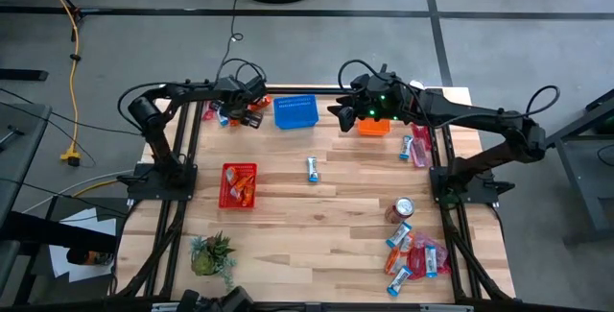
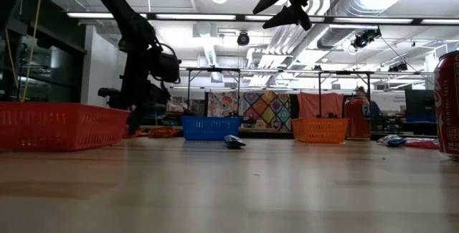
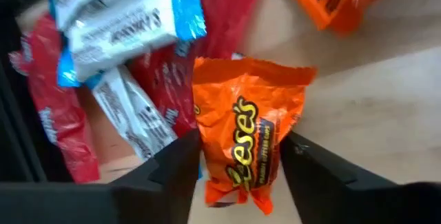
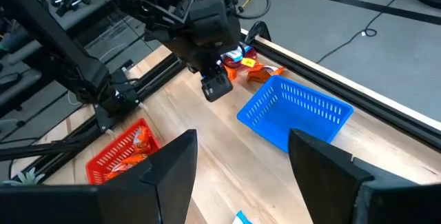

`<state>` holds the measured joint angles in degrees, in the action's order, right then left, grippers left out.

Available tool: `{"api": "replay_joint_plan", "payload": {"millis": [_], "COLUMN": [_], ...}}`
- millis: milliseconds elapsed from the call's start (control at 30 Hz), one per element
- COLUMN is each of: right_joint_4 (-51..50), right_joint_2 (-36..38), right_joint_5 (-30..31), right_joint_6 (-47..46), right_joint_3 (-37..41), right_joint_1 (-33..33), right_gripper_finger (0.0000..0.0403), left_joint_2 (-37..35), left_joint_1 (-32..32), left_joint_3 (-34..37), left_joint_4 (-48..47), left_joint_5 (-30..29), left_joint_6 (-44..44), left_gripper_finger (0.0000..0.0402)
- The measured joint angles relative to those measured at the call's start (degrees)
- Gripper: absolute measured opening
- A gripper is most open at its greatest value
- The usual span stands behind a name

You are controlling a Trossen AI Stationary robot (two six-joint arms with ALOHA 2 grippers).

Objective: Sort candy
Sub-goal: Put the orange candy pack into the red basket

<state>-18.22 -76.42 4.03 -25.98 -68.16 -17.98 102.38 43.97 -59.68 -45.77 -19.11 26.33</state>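
Left wrist view shows an orange Reese's packet (image 3: pixel 247 138) lying between the fingers of the left gripper (image 3: pixel 241 172), which look to be narrowing around it but not yet pinching. It sits at the edge of a candy heap (image 1: pixel 233 112) by the table's far-left corner. Judged step: grasping 1 orange piece. Next comes a firm squeeze, a lift, then carrying to the red basket. The right gripper (image 1: pixel 342 115) hangs spread, empty, beside the orange basket.
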Motion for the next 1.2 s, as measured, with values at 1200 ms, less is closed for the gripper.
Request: {"api": "replay_joint_plan", "payload": {"millis": [1200], "right_joint_4": [-0.54], "right_joint_2": [12.07], "right_joint_5": [-0.81], "right_joint_6": [11.09], "right_joint_3": [0.0], "right_joint_1": [0.0], "right_gripper_finger": [0.0222], "left_joint_2": [-37.65], "left_joint_1": [-49.73], "left_joint_3": [0.02], "left_joint_4": [-22.38], "left_joint_5": [19.28], "left_joint_6": [24.95], "left_gripper_finger": [0.0]}}
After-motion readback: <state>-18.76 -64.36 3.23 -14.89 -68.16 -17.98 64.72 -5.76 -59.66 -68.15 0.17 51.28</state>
